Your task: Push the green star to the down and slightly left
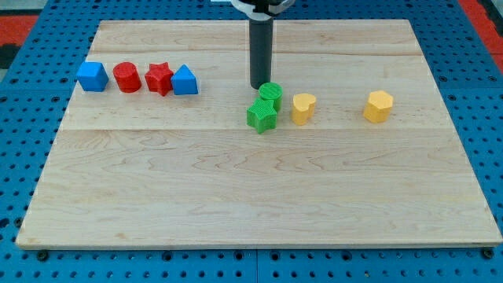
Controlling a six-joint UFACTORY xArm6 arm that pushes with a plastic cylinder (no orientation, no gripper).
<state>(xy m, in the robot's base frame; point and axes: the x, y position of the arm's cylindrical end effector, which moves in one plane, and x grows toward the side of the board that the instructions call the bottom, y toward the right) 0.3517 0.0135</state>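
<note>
The green star (262, 115) lies near the middle of the wooden board, a little above centre. A green round block (270, 94) touches it at its upper right. My tip (259, 85) stands just above and left of the green round block, close to it, and above the green star.
A yellow block (303, 108) sits just right of the green pair, and another yellow block (378, 106) lies further right. At the upper left stand a blue cube (92, 76), a red cylinder (126, 78), a red star (159, 79) and a blue block (185, 80) in a row.
</note>
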